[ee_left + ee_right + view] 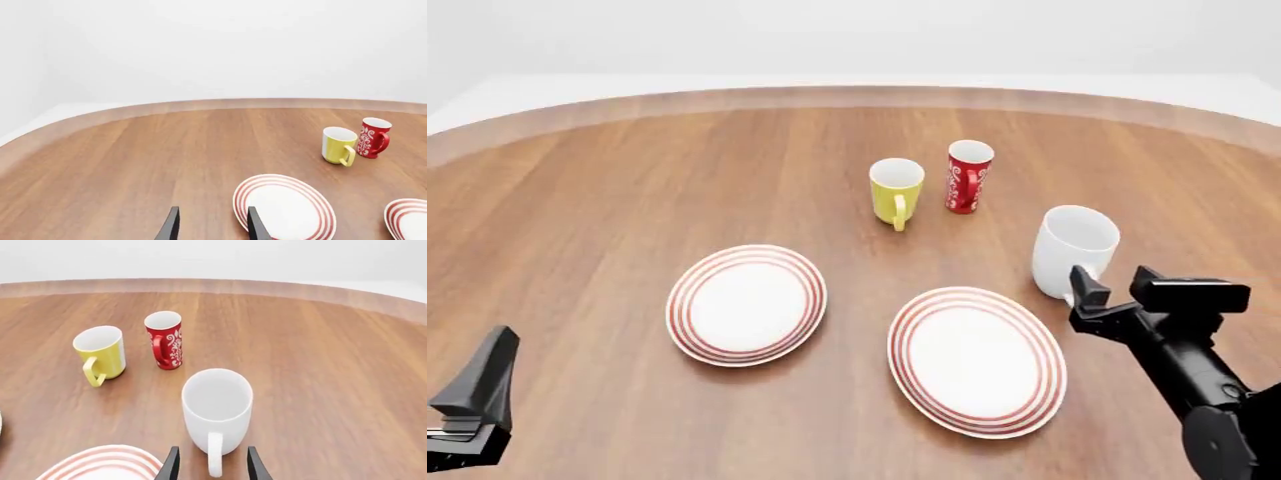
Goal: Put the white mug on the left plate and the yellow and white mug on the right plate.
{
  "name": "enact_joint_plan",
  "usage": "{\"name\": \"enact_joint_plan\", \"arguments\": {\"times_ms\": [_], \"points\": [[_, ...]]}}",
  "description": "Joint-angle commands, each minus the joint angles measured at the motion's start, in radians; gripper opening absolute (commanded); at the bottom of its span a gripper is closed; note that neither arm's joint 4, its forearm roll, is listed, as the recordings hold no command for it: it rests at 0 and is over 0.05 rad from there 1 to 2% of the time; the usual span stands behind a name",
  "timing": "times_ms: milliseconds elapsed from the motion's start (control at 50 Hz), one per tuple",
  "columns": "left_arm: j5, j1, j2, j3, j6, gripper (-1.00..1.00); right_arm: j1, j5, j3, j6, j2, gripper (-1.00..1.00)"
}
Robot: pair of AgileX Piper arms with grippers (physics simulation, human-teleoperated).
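The white mug (pixel 1074 245) stands upright on the table at the right, beyond the right plate (pixel 977 358). My right gripper (pixel 1090 296) is just in front of it and open. In the right wrist view the white mug (pixel 217 407) turns its handle toward me, and the handle sits between the spread fingers (pixel 169 466) without being touched. The yellow and white mug (pixel 896 190) stands farther back near the middle, also seen as the yellow and white mug (pixel 101 355). The left plate (pixel 747 303) lies bare. My left gripper (pixel 483 385) hangs open at the near left corner, holding nothing.
A red mug with a white pattern (pixel 968 176) stands right beside the yellow one. In the left wrist view, the left plate (pixel 283 207) lies beside one finger (pixel 257 227), with the right plate's rim (pixel 407 220) at the frame edge. The table's curved far edge (pixel 854 95) runs behind.
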Motion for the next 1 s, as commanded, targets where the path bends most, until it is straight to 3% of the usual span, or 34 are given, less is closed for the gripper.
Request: {"name": "enact_joint_plan", "arguments": {"times_ms": [20, 1000], "points": [[0.0, 0.0, 0.0, 0.0, 0.0, 1.0, 0.002, -0.014, -0.03, 0.003, 0.07, 1.0], [0.0, 0.0, 0.0, 0.0, 0.0, 1.0, 0.004, -0.015, -0.15, 0.036, 0.318, 1.0]]}}
